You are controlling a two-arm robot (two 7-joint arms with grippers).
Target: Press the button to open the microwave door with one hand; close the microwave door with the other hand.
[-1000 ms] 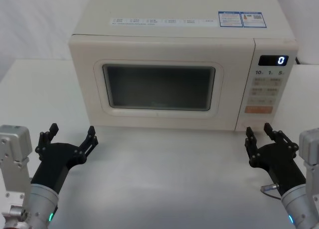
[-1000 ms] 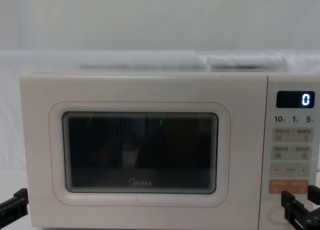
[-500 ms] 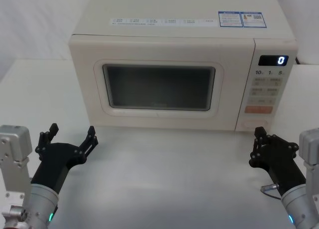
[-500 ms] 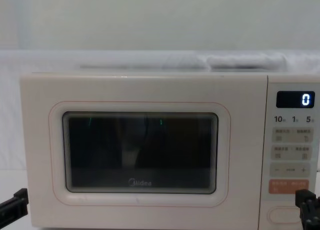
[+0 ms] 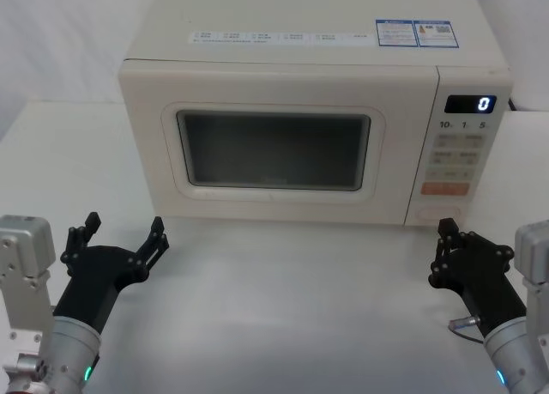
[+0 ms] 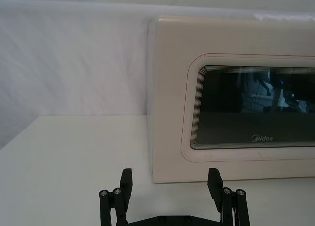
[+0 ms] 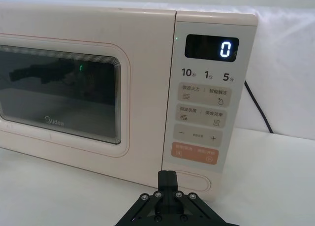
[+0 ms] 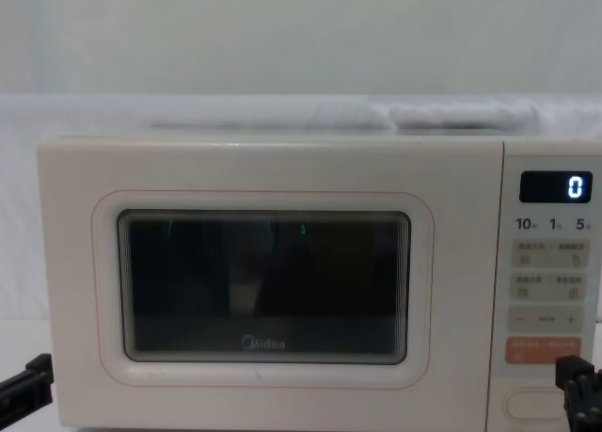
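The microwave (image 5: pixel 283 136) is sitting at 12 o'clock on the white table (image 5: pixel 292 308), facing the robot, with its door (image 5: pixel 274 145) lying flush and closed. The door is filling the oven's front from the left edge to the control strip, its dark window (image 8: pixel 263 286) carrying the grey Midea logo (image 8: pixel 263 343). On the strip at the right, the display (image 5: pixel 470 104) is glowing with a 0, an orange key (image 7: pixel 195 154) is sitting below the rows of pale keys, and the oblong button (image 7: pixel 193 181) is lying at the very bottom.

The right gripper (image 5: pixel 443 235) is hovering at 4 o'clock, just in front of the button and a little below it, not touching the oven; its fingers (image 7: pixel 167 179) are pinched together into a single tip pointing at the button. A cable (image 7: pixel 257 105) is trailing down behind the oven on that side.

The left gripper (image 5: pixel 121 230) is resting low at 8 o'clock, well apart from the oven, near its front left corner. Its fingers (image 6: pixel 127 179) are spread wide, gripping nothing, and pointing toward the door's left edge
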